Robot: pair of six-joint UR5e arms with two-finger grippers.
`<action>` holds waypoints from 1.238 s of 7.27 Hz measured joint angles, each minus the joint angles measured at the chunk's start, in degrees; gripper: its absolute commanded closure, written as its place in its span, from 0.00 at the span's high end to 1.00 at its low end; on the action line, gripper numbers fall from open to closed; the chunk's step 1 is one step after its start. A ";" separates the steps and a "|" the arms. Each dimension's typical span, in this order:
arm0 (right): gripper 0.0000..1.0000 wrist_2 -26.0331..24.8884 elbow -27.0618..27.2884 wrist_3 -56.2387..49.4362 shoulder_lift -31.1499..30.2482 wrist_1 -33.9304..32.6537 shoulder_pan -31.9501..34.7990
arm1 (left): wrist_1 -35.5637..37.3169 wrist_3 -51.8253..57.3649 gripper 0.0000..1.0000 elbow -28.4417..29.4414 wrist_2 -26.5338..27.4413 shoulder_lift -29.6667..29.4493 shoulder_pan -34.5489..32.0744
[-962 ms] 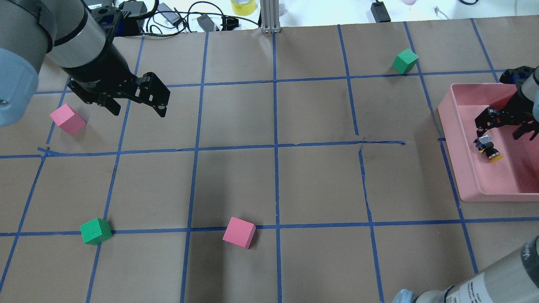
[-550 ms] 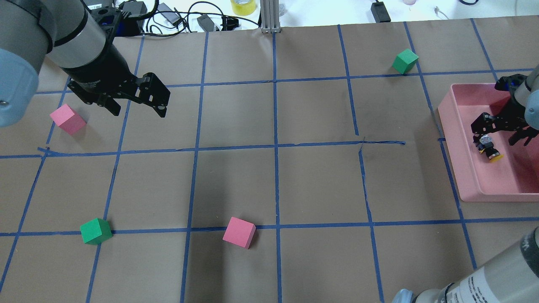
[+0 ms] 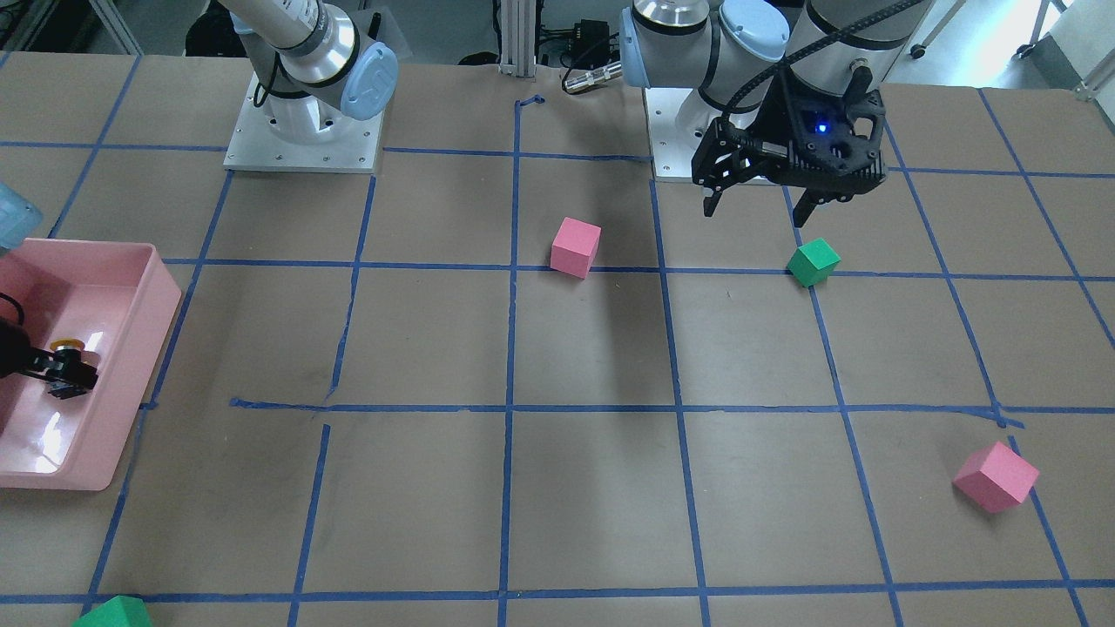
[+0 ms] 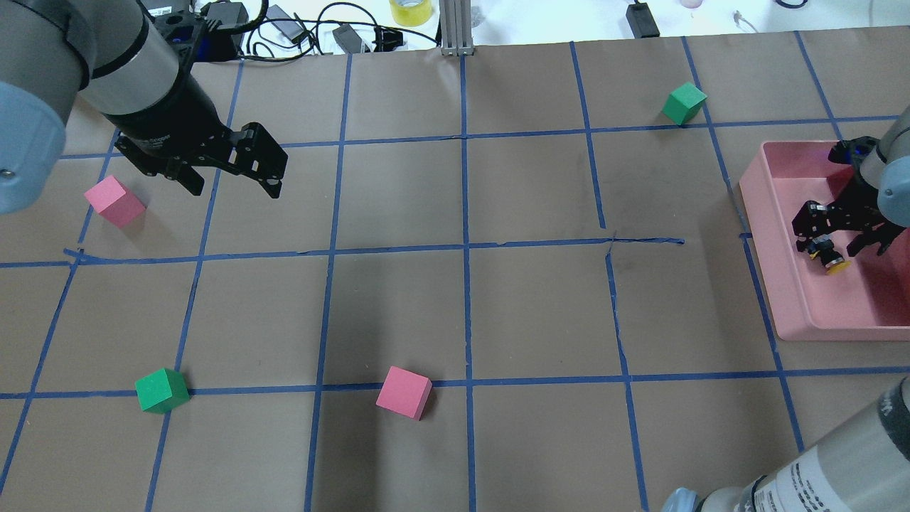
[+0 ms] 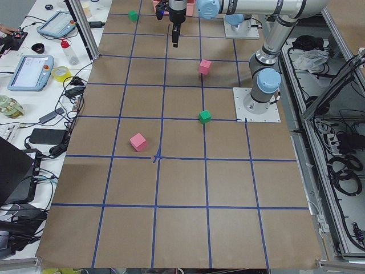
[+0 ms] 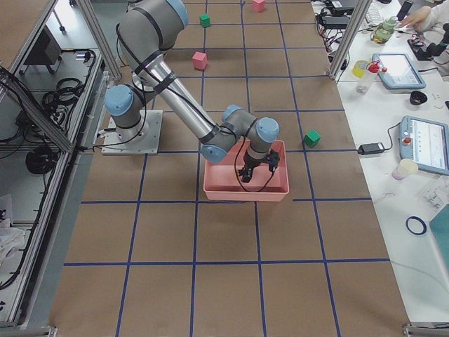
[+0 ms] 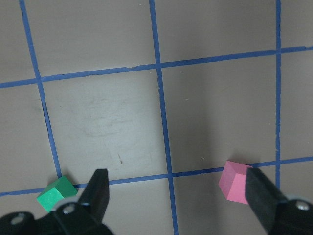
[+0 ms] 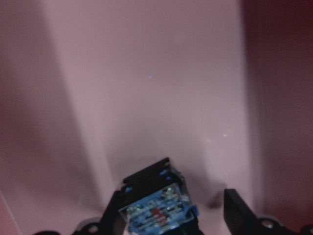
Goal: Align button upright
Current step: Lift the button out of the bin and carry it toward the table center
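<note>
Brown paper crossed with blue tape covers the tabletop (image 4: 533,306). Far left of the pink tray (image 4: 775,277), the left gripper (image 4: 234,186) hangs over the tabletop, fingers spread wide, grasping nothing. Inside the tray, the right gripper (image 4: 830,247) sits low and released, one finger on either side of the button (image 4: 834,262). The button lies on its side on the tray floor, yellow cap toward the tray's robot-side wall; whether a finger touches it is unclear.

The button (image 8: 155,205) sits on the pink tray (image 8: 146,73) floor between the right claw's (image 8: 173,194) parted fingers
</note>
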 measured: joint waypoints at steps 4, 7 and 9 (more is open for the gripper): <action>0.00 -1.95 -0.39 1.25 -1.75 3.14 0.00 | 0.00 0.00 1.00 0.04 0.00 0.00 0.00; 0.00 -1.33 -3.95 -0.73 -9.40 10.33 0.50 | 0.20 -0.02 1.00 0.06 -0.08 -0.07 0.00; 0.00 -0.36 -8.06 -2.33 -11.25 13.90 2.36 | 0.26 -0.02 1.00 0.06 -0.07 -0.12 0.00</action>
